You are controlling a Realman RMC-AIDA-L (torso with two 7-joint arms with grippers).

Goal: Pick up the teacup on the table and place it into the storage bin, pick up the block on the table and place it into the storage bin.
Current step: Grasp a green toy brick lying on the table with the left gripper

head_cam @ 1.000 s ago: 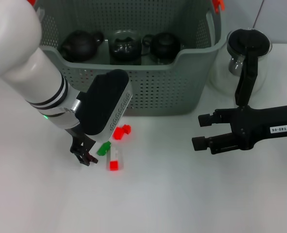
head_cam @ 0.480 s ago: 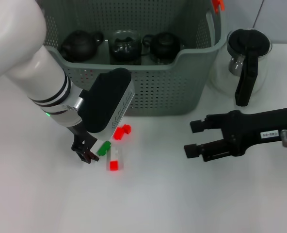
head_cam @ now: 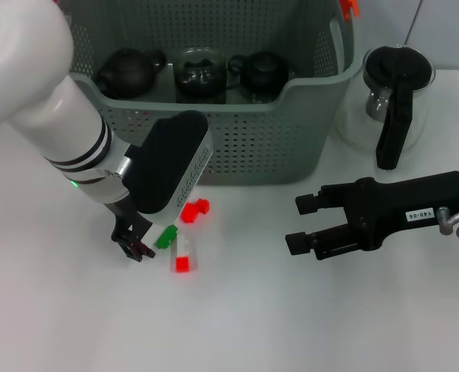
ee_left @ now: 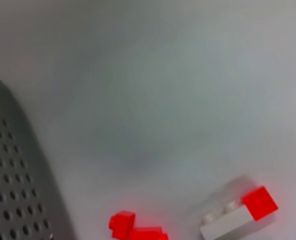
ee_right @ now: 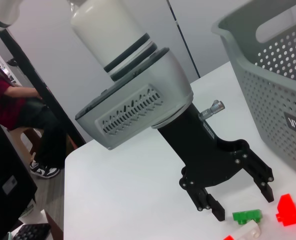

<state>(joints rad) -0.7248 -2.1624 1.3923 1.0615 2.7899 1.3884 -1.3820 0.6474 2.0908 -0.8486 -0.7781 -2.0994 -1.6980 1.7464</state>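
White table [head_cam: 237,310] holds a green block [head_cam: 166,236] beside the spread left pincer [head_cam: 136,249].

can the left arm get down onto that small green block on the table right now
Probably yes. The left gripper hangs open just above the white table, with the small green block between its fingers in the right wrist view. Nothing lies between them; the red block and white-and-red block sit nearby.
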